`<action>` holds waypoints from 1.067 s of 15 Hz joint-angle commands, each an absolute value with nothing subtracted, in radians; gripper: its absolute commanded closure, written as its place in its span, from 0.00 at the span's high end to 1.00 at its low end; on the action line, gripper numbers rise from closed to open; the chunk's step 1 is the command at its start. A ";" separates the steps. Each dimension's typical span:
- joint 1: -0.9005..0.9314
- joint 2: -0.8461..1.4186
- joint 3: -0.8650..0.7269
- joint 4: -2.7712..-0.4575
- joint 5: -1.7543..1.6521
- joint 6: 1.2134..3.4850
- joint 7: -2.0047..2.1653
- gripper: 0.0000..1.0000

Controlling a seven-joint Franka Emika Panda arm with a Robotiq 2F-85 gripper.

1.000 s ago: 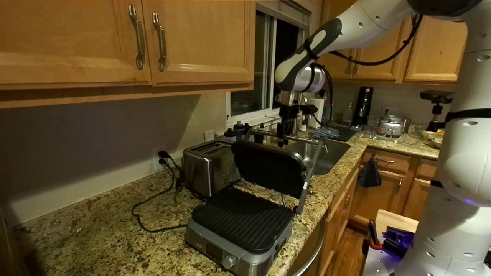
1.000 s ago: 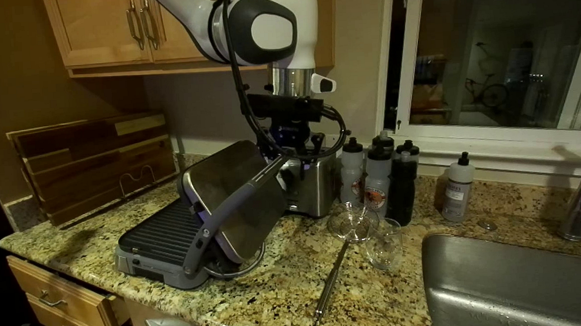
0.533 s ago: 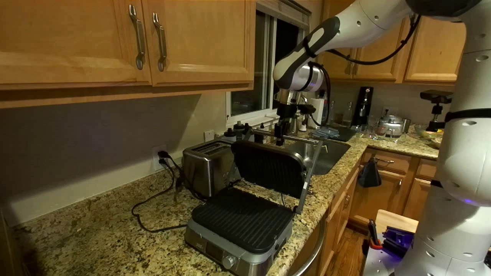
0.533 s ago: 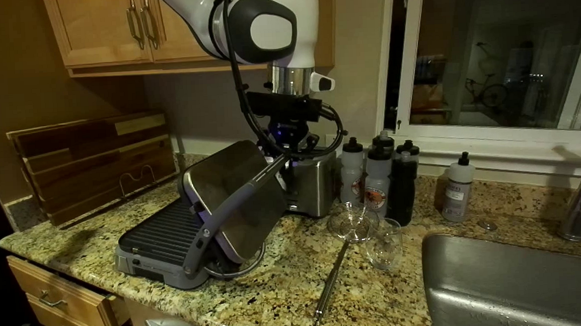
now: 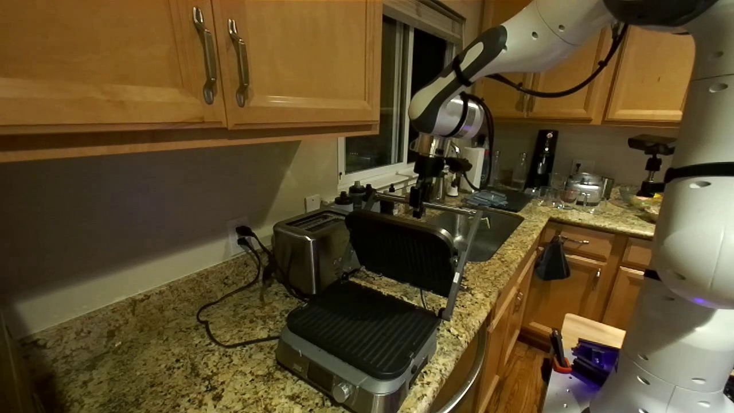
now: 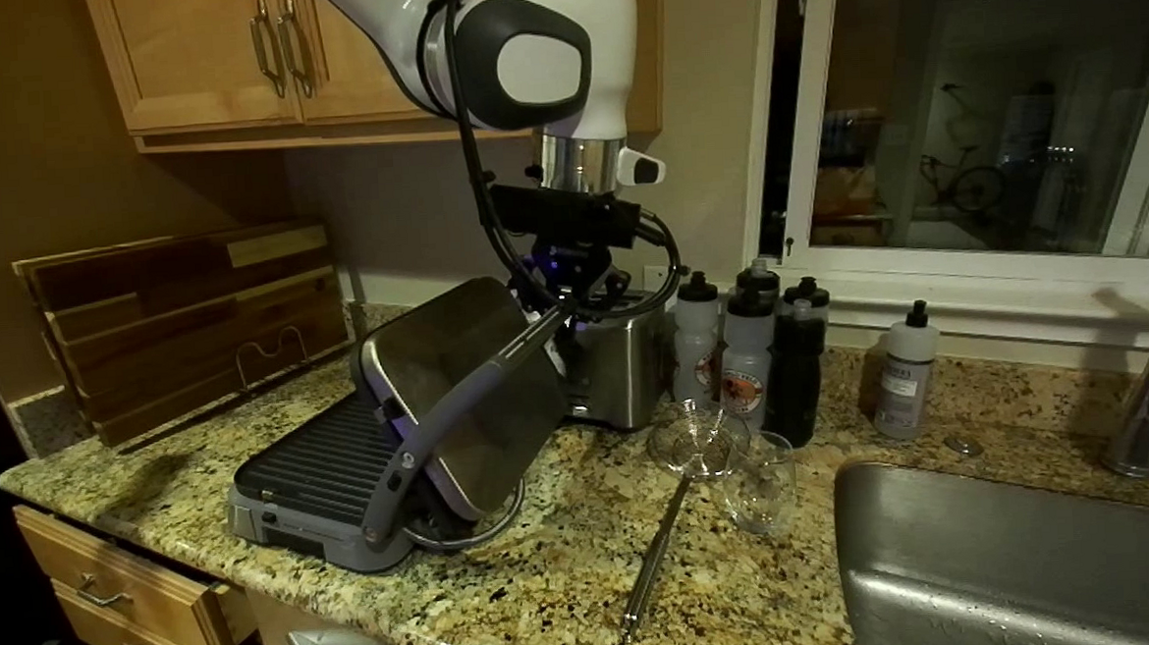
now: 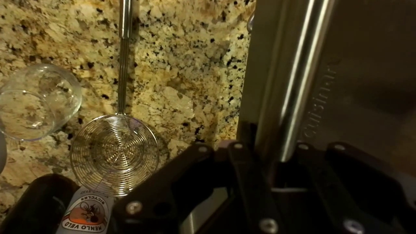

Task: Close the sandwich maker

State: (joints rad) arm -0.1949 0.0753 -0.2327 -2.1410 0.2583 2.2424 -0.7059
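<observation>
The sandwich maker [image 5: 361,327] rests on the granite counter, its lid [image 6: 470,387] raised and leaning back from the dark ribbed lower plate [image 6: 321,459]. Along the lid's far edge runs a bar handle [image 7: 294,87], which leads in between my fingers in the wrist view. My gripper [image 5: 418,210] points down over that handle and appears shut on it, with black fingertips showing just below the bar. In an exterior view the handle and cables partly cover the jaws. The fingertips themselves are hidden by dark finger links in the wrist view.
A silver toaster [image 5: 309,252] with a black cord stands beside the lid. Behind it are several bottles [image 6: 748,353]. A wire skimmer [image 7: 113,152] and a clear glass [image 6: 760,485] lie near the lid. The sink [image 6: 999,546] lies beyond; cabinets [image 5: 298,63] hang above.
My fingers have come together around the handle. The gripper has shifted slightly sideways, while the lid and base look the same.
</observation>
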 commanded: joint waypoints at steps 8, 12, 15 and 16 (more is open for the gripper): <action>-0.214 0.076 -0.215 -2.140 0.265 2.241 -0.709 0.08; -0.199 0.050 -0.204 -2.162 0.232 2.246 -0.683 0.04; -0.180 0.006 -0.182 -2.186 0.181 2.240 -0.650 0.04; -0.174 -0.010 -0.172 -2.194 0.165 2.239 -0.644 0.04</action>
